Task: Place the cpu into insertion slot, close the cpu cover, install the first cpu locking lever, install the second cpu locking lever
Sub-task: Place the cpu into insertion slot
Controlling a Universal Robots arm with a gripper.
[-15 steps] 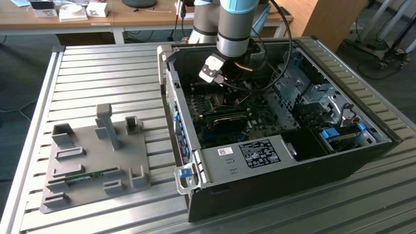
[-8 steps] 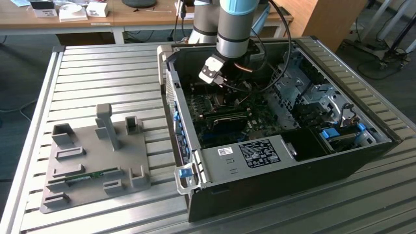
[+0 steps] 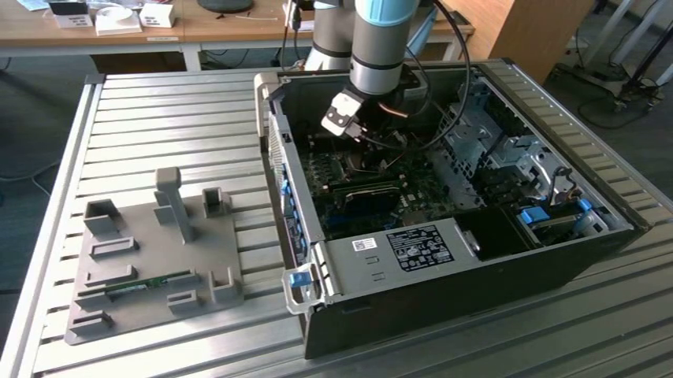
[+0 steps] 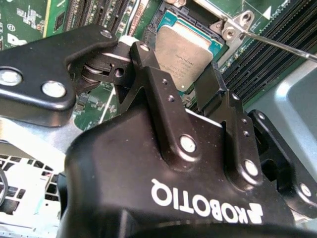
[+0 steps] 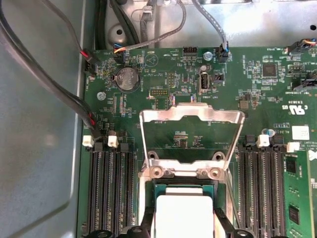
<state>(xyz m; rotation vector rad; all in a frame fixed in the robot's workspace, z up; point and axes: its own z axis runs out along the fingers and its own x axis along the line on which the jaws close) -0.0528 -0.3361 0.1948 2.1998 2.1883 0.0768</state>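
1. While the black two-finger gripper (image 4: 174,63) hangs down inside the open black computer case (image 3: 474,291), its jaws are pinched onto the small flat square cpu with the silvery metal top (image 4: 184,47). There's one of its fingers (image 4: 153,74) on each of two opposite edges.
2. Where's the chip? It's right at the square insertion slot with the dark frame (image 4: 159,21) on the green circuit board (image 5: 163,74), lined up square inside the rim in both wrist views. Looks to me like it's down in there, but I can't tell whether it's fully seated. The grip isn't let go yet either.
3. So I'd call step one nearly done, not finished.
4. The thin silvery metal cpu cover with the square cut-out (image 5: 198,111) stands swung open on its hinge, just beyond the chip. Definitely not closed.
5. One thin silvery wire locking lever (image 4: 282,47) shows in the second wrist view, running alongside the long black memory slots (image 5: 106,188). It isn't hooked down as far as I can see. I can't make out the other lever.
6. Tally: the cover and both levers are left to do.
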